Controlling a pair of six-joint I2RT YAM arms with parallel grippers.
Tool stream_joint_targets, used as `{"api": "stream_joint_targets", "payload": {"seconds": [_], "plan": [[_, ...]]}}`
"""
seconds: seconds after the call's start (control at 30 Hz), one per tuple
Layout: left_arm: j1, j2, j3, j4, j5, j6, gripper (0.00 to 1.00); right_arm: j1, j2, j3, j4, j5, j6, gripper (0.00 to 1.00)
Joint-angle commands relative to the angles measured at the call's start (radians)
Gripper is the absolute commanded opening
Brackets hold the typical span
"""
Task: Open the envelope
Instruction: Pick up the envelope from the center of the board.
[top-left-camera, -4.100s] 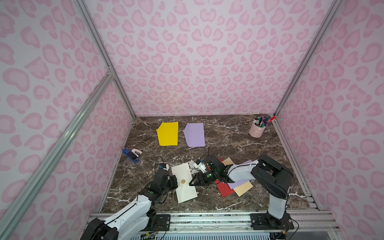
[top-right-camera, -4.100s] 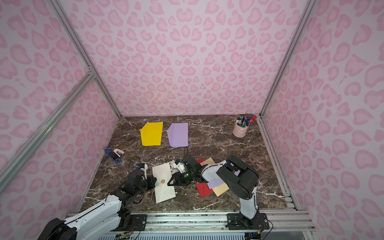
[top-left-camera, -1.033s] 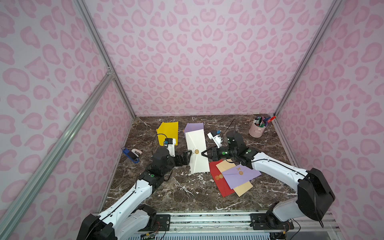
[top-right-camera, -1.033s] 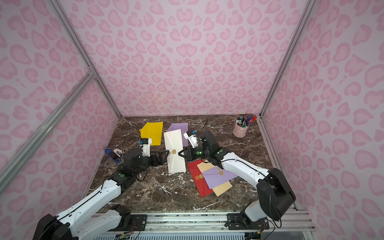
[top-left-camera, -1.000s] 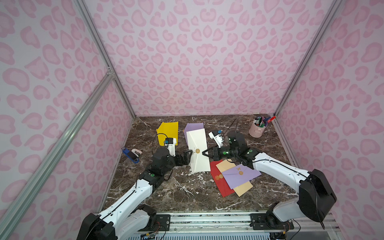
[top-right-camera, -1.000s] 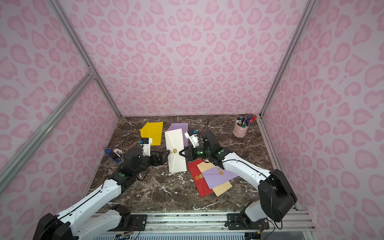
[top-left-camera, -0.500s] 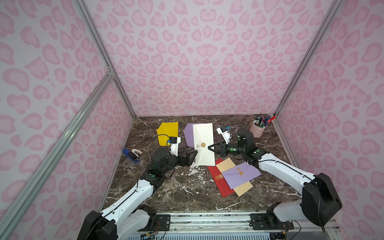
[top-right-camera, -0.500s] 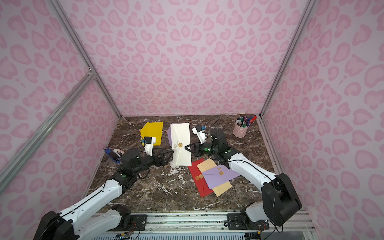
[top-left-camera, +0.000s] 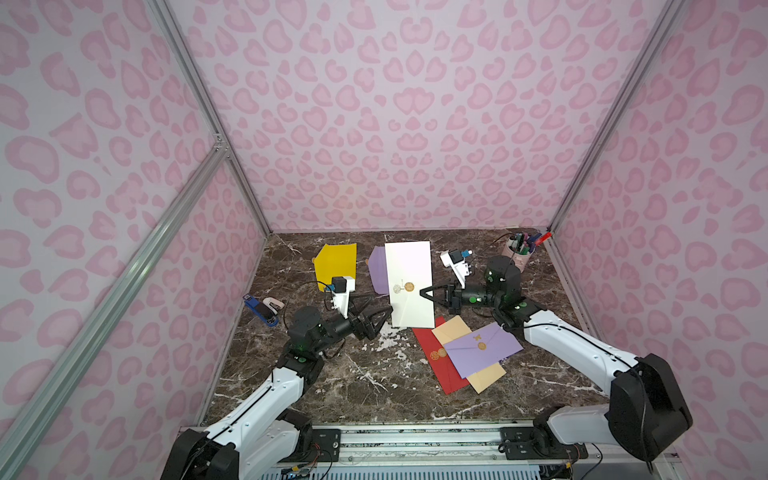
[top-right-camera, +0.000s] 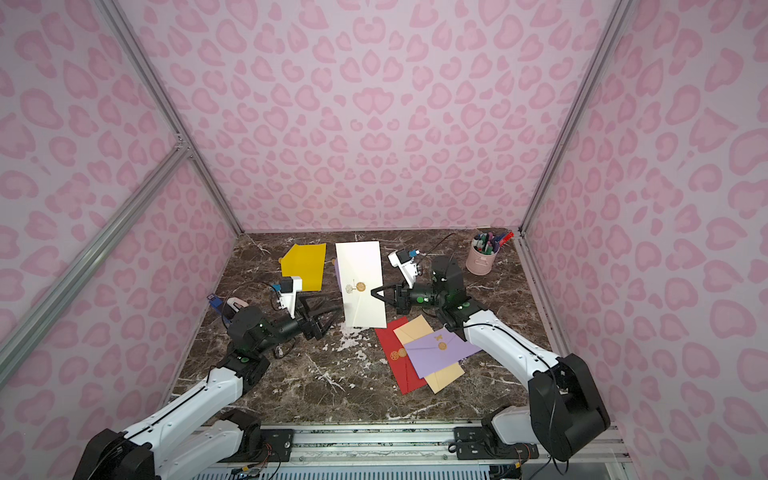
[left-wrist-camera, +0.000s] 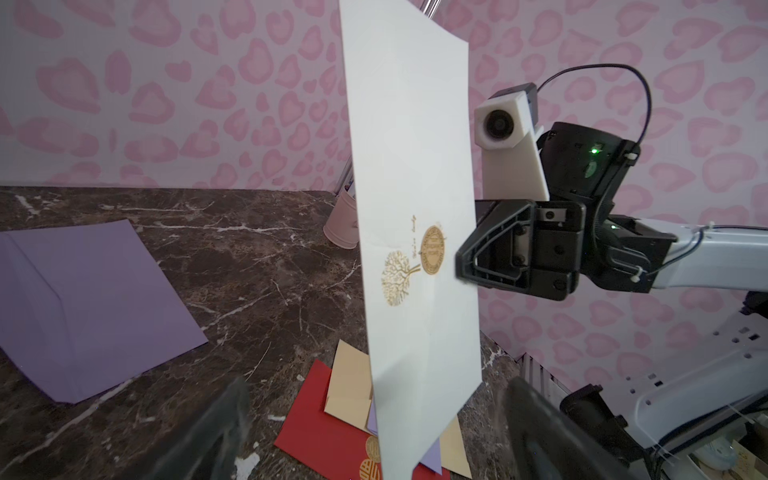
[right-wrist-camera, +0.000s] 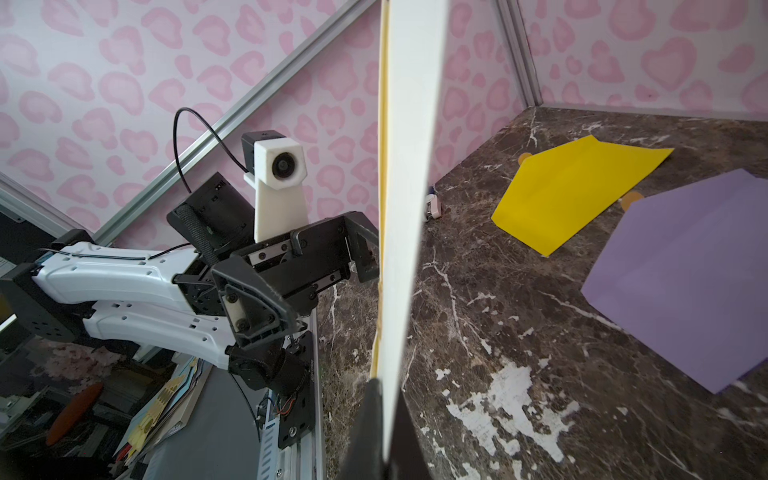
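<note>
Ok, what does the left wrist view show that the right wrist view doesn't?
Only the left wrist view: the white envelope's face with its gold seal, the right gripper shut on its edge, and the red envelope in the pile. Only the right wrist view: the open left gripper, the yellow envelope, and the white envelope seen edge-on. Both: the held white envelope, the lilac envelope and the marble table.
</note>
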Motion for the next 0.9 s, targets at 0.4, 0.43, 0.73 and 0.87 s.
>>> {"api": "stream_joint_targets", "payload": {"seconds": [0.4, 0.43, 0.73, 0.87], "plan": [[0.001, -0.004, 0.011, 0.049, 0.061, 0.014, 0.97, 0.016, -0.043, -0.046, 0.151, -0.136, 0.0, 0.0], [0.0, -0.002, 0.013, 0.051, 0.065, 0.015, 0.97, 0.021, -0.045, -0.047, 0.151, -0.14, -0.003, 0.0], [-0.007, -0.004, 0.033, 0.098, 0.141, -0.018, 0.84, 0.08, -0.009, -0.012, 0.112, -0.15, -0.053, 0.0], [-0.019, -0.004, 0.037, 0.102, 0.158, -0.017, 0.57, 0.087, 0.008, 0.011, 0.084, -0.153, -0.075, 0.0]]}}
